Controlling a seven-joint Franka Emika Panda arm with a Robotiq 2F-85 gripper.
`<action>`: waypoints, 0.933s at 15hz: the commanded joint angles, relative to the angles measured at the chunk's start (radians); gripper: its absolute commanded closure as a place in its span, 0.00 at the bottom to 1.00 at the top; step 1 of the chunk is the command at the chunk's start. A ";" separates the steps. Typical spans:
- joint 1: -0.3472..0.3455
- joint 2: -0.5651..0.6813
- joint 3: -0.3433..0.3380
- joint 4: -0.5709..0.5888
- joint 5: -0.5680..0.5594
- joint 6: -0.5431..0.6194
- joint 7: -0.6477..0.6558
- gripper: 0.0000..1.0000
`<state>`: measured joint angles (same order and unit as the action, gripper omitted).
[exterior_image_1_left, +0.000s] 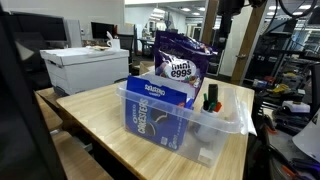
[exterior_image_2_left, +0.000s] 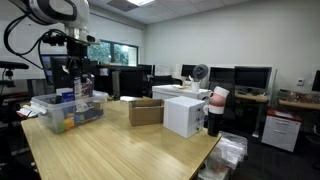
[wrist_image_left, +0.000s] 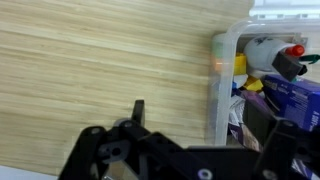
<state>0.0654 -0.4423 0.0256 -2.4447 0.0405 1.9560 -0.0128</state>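
Note:
A clear plastic bin (exterior_image_1_left: 225, 120) stands on the wooden table (exterior_image_1_left: 110, 115) and shows in both exterior views (exterior_image_2_left: 70, 112). It holds a purple mini eggs bag (exterior_image_1_left: 185, 62), a blue snack box (exterior_image_1_left: 160, 105) and a marker (exterior_image_1_left: 211, 98). My gripper (exterior_image_2_left: 79, 68) hangs above the bin. In the wrist view its fingers (wrist_image_left: 205, 125) are spread wide over the bin's wall (wrist_image_left: 219, 75), one over bare table, the other over the contents. It holds nothing. Inside I see a white cup (wrist_image_left: 262, 50), the blue box (wrist_image_left: 296, 96) and purple wrapping (wrist_image_left: 240, 112).
A white lidded box (exterior_image_1_left: 85, 65) sits behind the table. In an exterior view a cardboard box (exterior_image_2_left: 146, 111) and a white box (exterior_image_2_left: 184, 115) stand on the table's far part. Desks, monitors (exterior_image_2_left: 252, 77) and chairs surround the table.

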 joint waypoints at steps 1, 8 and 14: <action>0.025 -0.010 -0.005 -0.029 0.057 0.097 -0.051 0.00; 0.095 -0.050 -0.032 -0.107 0.167 0.325 -0.197 0.00; 0.191 -0.135 -0.070 -0.187 0.298 0.431 -0.358 0.00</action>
<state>0.2050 -0.4964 -0.0206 -2.5600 0.2753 2.3384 -0.2735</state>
